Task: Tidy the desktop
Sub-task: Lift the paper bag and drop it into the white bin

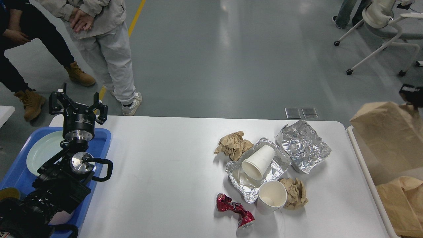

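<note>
The left claw [78,103] hangs above the far end of the blue tray [99,145] at the table's left edge, its fingers spread apart and holding nothing; a pale green plate [43,148] lies in the tray beneath the arm. The right claw [411,96] shows only as a small dark shape at the far right edge, holding up a brown paper bag [386,132] over the beige bin [363,165]. The white table [158,172] fills the lower middle of the view, its left half bare, so all the litter lies well to the right of the left claw. From left to right: a crushed red can [234,210] near the front edge, a crumpled brown paper [233,145] farther back, a foil tray [256,172] with a white paper cup [258,162] lying on its side in it, mouth toward the front, a second white cup [271,197] standing upright just beside the tray's front corner, another brown paper wad [295,193] touching that cup, and a crumpled foil sheet [304,145] at the back right. The cluster sits nearer the bin and the right arm than the left, so I judge the right arm better placed to clear it.
</note>
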### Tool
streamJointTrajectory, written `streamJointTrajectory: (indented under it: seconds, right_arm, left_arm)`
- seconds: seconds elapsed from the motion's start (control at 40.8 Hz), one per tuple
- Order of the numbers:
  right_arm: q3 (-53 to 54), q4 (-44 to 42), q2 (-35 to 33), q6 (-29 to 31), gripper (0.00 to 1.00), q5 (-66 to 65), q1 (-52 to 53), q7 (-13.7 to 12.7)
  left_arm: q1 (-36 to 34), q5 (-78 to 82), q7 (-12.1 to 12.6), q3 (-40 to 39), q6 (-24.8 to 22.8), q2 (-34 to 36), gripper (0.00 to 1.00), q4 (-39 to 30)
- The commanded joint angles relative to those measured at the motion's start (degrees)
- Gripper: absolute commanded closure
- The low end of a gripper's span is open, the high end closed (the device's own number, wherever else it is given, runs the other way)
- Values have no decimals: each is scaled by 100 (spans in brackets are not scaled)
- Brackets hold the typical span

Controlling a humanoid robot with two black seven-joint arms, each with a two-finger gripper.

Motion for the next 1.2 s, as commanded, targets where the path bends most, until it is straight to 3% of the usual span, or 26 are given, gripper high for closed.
streamJointTrajectory:
  seconds: [0.0,0.172,0.319,0.515,0.54,0.564,0.589,0.662,1.006,1.177]
  right_arm:
    - [286,-59,-211,-48,100,7,325,-5]
    - [673,-533,-422,-697,100,7,151,-14]
    - [875,-1138,-440,-1646,100,7,-1138,-5]
    - [1438,-1623,-448,-1850,100,7,-2459,-5]
    - [1499,-1650,-448,-1850,95,7,-2591,-5]
    - [1552,-1693,-448,-1859,80,7,-2740,-5]
    - [1596,-1737,-448,-1859,63,-2,-2846,-5]
    - [1789,-2018,-440,-1876,0,7,-3223,4]
    - [2098,-2045,-378,-1841,0,-2,-3533,4]
    - [1984,-1598,-141,-1753,0,-28,-2567,4]
  left_arm:
    - [0,0,-9,0,0,0,3,0]
    - [0,0,0,0,0,0,3,0]
    - [0,0,0,0,0,0,4,0]
    - [0,0,0,0,0,0,4,0]
    - [0,0,0,0,0,0,4,0]
    - [0,0,0,0,0,0,3,0]
    - [0,0,0,0,0,0,3,0]
    - [0,0,0,0,0,0,4,0]
    - [0,0,0,0,0,0,3,0]
    - [0,0,0,0,0,0,3,0]
